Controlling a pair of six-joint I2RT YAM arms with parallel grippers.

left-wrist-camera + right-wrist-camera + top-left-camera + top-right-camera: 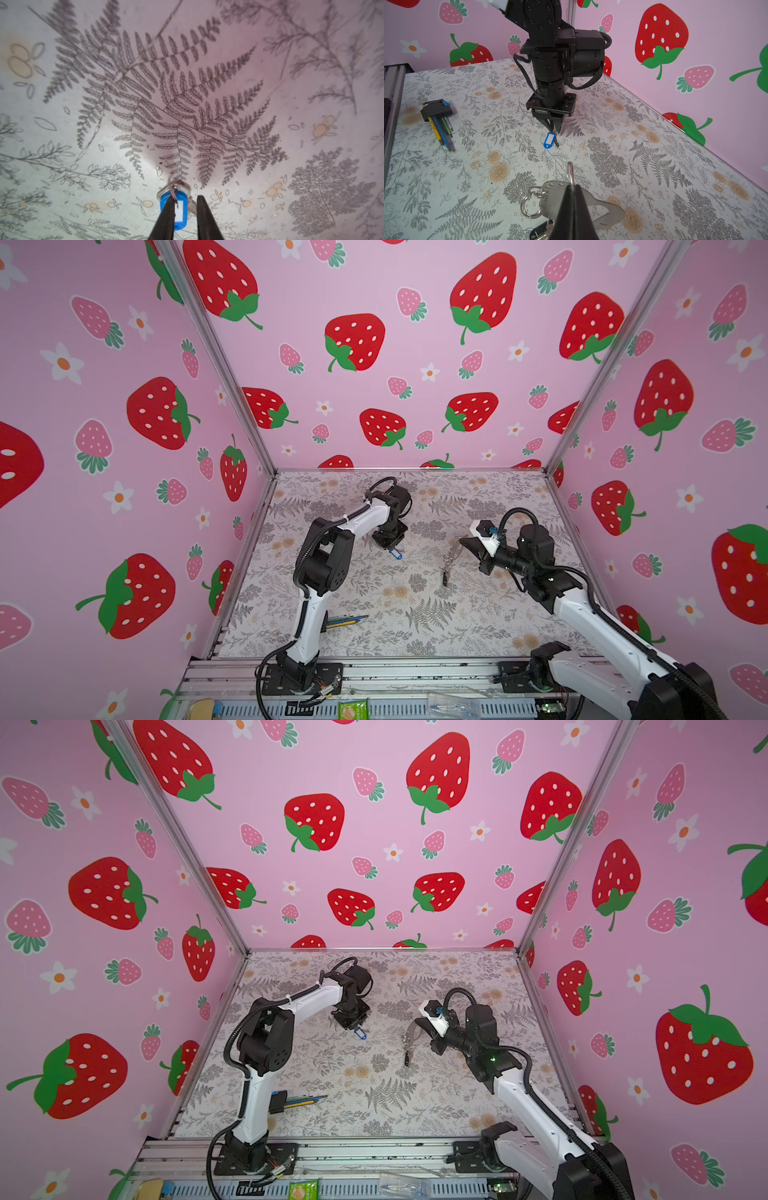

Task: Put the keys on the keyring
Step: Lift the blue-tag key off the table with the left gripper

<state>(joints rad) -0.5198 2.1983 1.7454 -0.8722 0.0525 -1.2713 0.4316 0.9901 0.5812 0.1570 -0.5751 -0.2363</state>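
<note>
Blue-tag key [549, 140] at counter [654, 166] between left hand's [185, 197] tips, grip unclear | right hand [572, 187] clenched on keyring [604, 209], aloft, well apart | tip: pinch key head square, lift clear before carrying across

The left arm [309, 616] and right arm [582, 612] share white shells, black screw-dotted joint housings, ribbed black cable conduit and black tapered fingers [165, 218].

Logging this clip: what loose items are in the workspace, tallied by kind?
keys: 2 (blue-tagged key, black-tagged key)
keyring: 1
hex-key bundle: 1
total: 4
</note>
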